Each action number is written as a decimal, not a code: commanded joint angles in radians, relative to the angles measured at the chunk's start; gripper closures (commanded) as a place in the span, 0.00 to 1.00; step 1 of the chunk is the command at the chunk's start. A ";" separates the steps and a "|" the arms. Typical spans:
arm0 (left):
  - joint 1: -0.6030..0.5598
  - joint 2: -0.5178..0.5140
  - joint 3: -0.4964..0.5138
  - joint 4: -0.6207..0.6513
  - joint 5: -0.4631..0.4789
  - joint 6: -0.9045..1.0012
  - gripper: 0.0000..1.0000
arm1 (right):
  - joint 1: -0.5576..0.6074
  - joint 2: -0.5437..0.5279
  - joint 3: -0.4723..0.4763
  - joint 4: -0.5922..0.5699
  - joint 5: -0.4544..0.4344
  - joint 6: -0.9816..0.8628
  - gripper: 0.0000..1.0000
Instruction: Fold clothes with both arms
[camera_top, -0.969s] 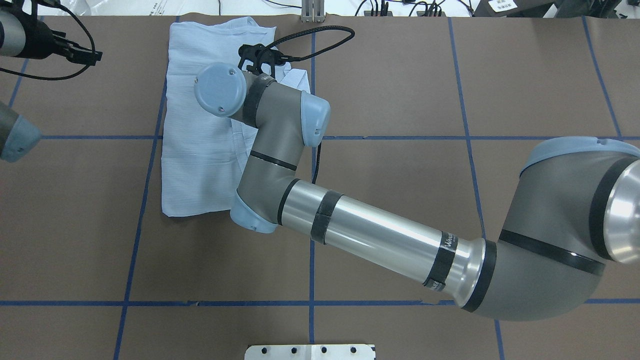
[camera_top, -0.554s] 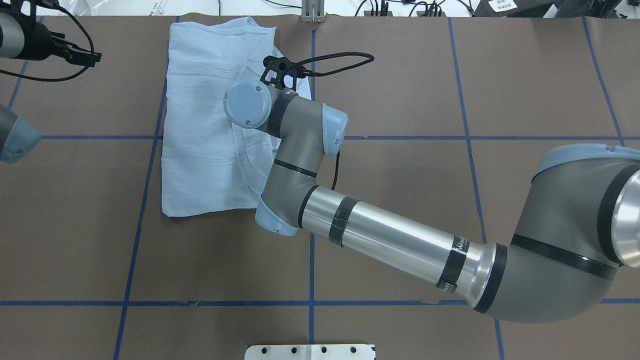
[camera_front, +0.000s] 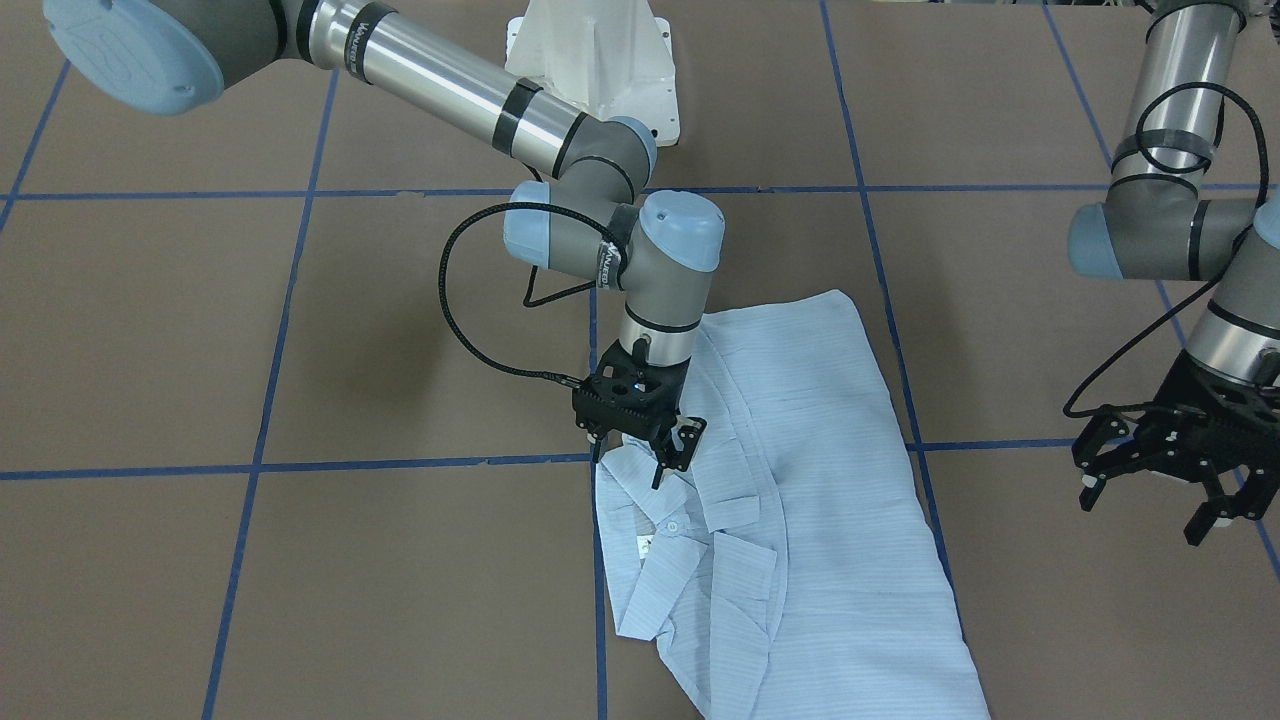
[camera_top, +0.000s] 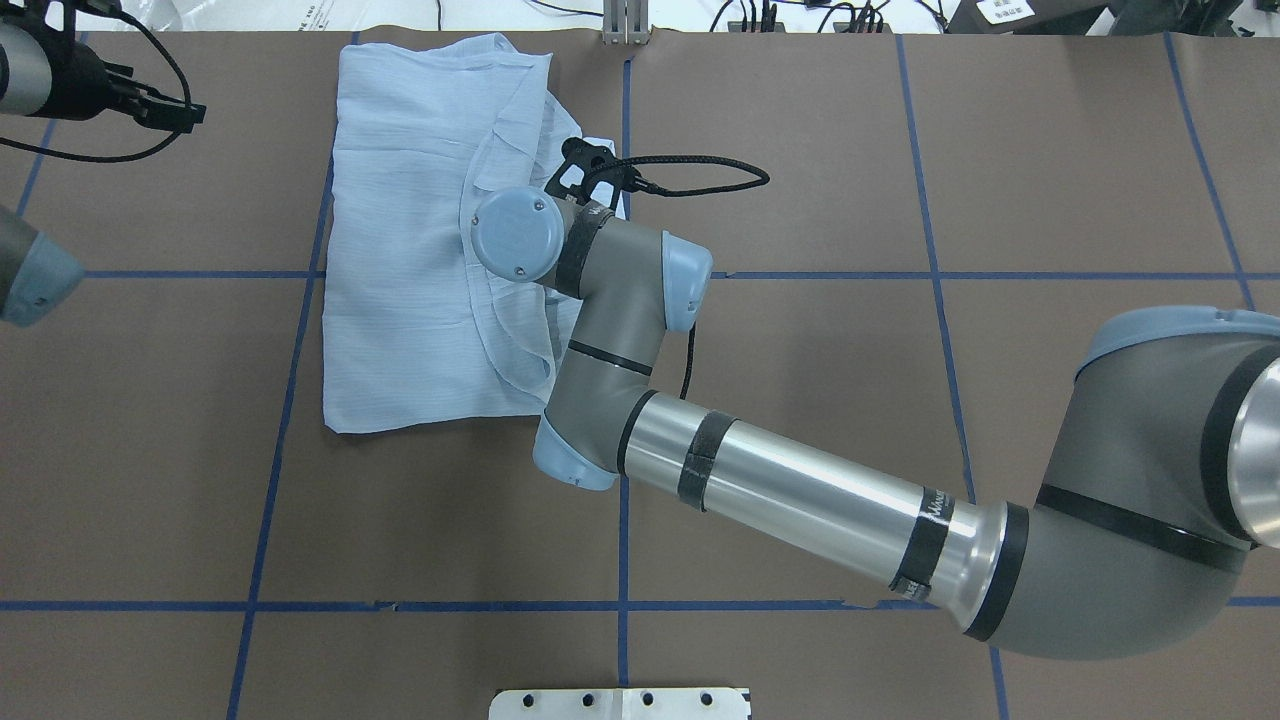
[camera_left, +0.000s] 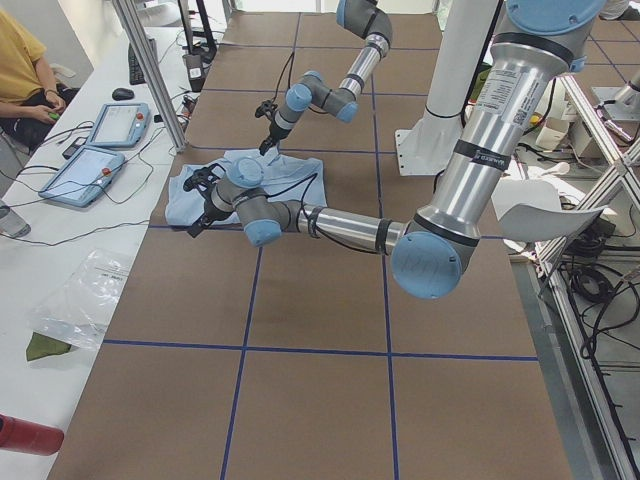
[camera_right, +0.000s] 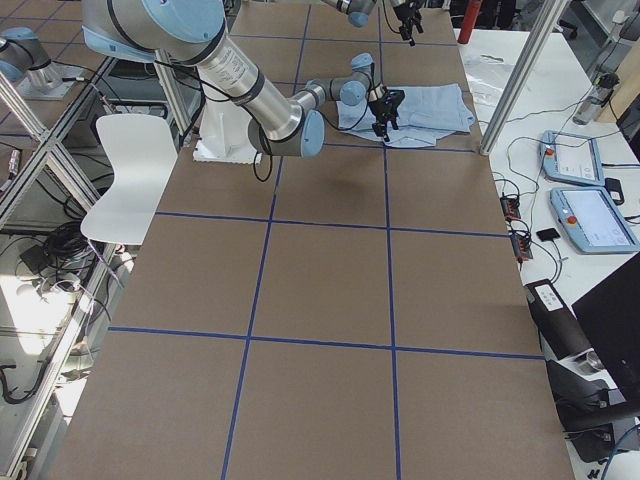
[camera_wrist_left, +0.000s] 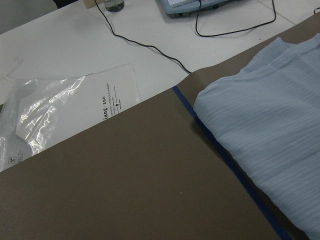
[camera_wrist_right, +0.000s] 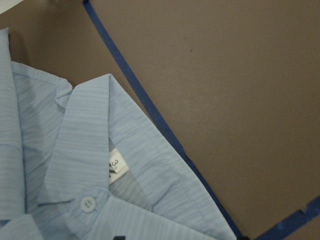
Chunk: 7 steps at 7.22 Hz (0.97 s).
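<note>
Over the collar (camera_front: 680, 568) of the shirt (camera_front: 850, 520), hovering with right gripper (camera_front: 640, 458) parted and empty; left gripper (camera_front: 1150, 503) likewise, well apart. Thin, limp, light, probably slippery: best pinched at hemmed edges.

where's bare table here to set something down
Bare table on the robot's right of the shirt, past the centre tape line, and the near row below its hem. Crowded at the collar, under the right gripper.

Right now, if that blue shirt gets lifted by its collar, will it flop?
Probably flops: the shirt lies in soft, wrinkled folds, so it looks thin and light. Its collar seems somewhat stiffer, showing a crisp edge.
</note>
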 joint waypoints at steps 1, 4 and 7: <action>0.000 0.000 0.000 0.000 0.000 0.000 0.00 | -0.020 -0.010 0.014 -0.006 -0.008 0.050 0.27; 0.000 0.001 0.000 0.000 0.000 0.000 0.00 | -0.027 -0.011 0.016 -0.006 -0.034 0.051 0.74; -0.001 0.003 -0.002 0.000 0.000 0.000 0.00 | -0.024 -0.011 0.016 -0.004 -0.040 0.057 1.00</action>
